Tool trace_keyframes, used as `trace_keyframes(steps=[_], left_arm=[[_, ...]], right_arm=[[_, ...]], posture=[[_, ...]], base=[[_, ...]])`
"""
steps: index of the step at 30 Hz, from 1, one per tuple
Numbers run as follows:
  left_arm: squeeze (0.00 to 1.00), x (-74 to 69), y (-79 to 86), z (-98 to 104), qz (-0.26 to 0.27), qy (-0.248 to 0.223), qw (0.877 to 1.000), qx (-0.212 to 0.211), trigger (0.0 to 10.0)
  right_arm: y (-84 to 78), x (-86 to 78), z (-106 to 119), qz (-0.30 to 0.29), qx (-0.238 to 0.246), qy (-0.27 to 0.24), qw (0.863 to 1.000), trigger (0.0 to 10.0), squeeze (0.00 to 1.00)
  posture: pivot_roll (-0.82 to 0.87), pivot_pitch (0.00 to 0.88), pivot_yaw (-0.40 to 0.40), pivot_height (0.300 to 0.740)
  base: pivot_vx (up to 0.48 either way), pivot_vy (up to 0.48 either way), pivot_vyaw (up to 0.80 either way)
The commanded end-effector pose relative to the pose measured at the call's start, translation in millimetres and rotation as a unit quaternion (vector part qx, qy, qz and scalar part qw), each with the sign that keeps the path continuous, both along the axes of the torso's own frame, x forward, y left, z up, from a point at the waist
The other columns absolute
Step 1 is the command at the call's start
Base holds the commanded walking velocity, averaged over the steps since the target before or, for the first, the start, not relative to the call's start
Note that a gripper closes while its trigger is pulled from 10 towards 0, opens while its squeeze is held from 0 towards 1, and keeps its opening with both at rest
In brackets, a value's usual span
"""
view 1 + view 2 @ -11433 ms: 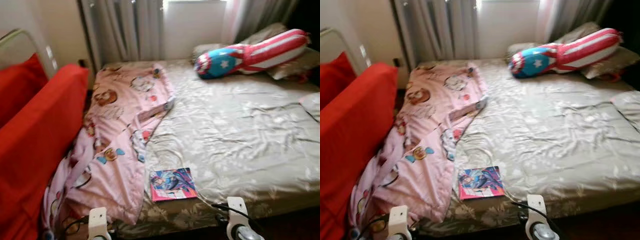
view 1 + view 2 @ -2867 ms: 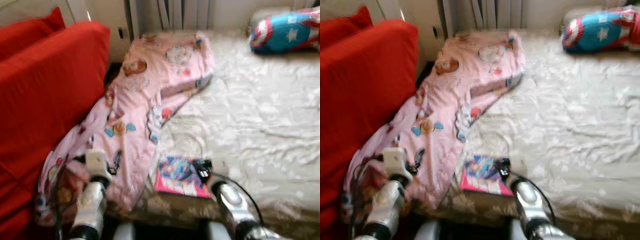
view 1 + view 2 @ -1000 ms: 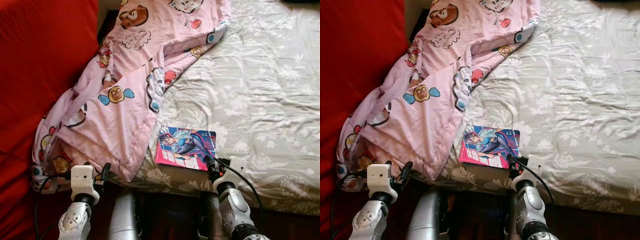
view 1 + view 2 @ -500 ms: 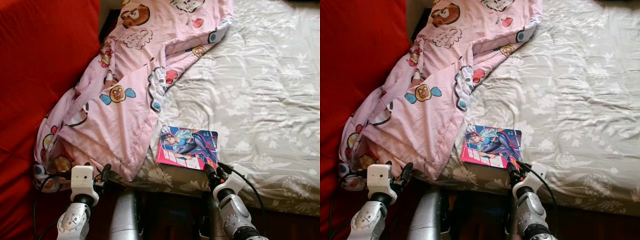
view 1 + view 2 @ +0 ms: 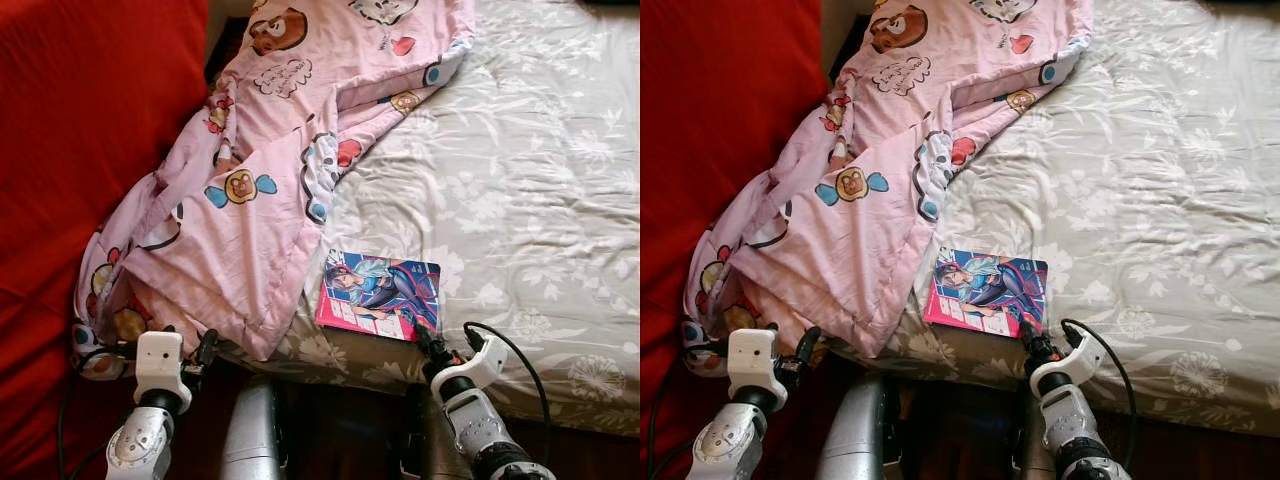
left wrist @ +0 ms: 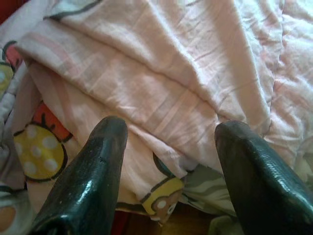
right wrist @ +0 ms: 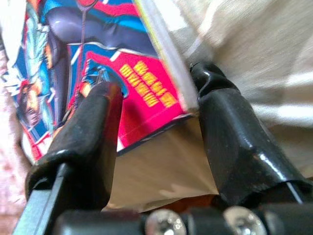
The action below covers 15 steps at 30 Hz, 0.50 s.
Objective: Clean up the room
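I've got the comic book [image 5: 380, 296] lying flat near the bed's front edge, its colourful cover up, just beside the hem of the pink cartoon blanket [image 5: 270, 190]. My right gripper [image 5: 428, 347] is at the book's near right corner, and through the right wrist view I see its two black fingers [image 7: 88, 132] spread on either side of that corner, one over the cover and one at the edge on the sheet side; I can't tell whether either one touches. The bed sheet [image 5: 540, 200], grey with pale flowers, is rumpled across the rest of the mattress. My left gripper [image 5: 205, 350] hovers low at the front left corner of the bed, fingers [image 6: 93, 166] apart, pointing at the blanket's folds. The red sofa [image 5: 80, 150] stands along the left side, with the blanket draped against it.
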State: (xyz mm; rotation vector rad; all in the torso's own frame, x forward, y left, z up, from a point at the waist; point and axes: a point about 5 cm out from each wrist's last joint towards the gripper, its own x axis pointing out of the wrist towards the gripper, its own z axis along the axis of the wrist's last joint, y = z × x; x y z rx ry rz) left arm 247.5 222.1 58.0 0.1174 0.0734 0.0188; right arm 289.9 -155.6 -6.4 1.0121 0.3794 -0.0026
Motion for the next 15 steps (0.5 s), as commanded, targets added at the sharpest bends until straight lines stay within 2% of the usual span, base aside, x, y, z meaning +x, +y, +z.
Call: trace_keyframes(steps=[1, 2, 15], left_arm=[[0.0, -7.2, 7.2, -6.9, 0.007, 0.024, 1.0, 0.013, 10.0], [0.0, -6.9, 7.9, -6.5, 0.008, 0.024, 1.0, 0.014, 10.0], [0.0, -6.9, 7.9, -6.5, 0.008, 0.024, 1.0, 0.014, 10.0]], right_arm=[[25.2, -11.9, -11.9, 0.042, 0.034, 0.033, 0.998, 10.0, 0.0], [31.8, -11.2, -10.9, 0.059, 0.033, 0.032, 0.997, 10.0, 0.0], [31.8, -11.2, -10.9, 0.059, 0.033, 0.032, 0.997, 10.0, 0.0]], posture=[[0.16, 0.313, 0.123, 0.611], [0.16, 0.31, 0.124, 0.611], [0.16, 0.31, 0.124, 0.611]], base=[[0.0, 0.0, 0.0], [0.0, 0.0, 0.0], [0.0, 0.0, 0.0]])
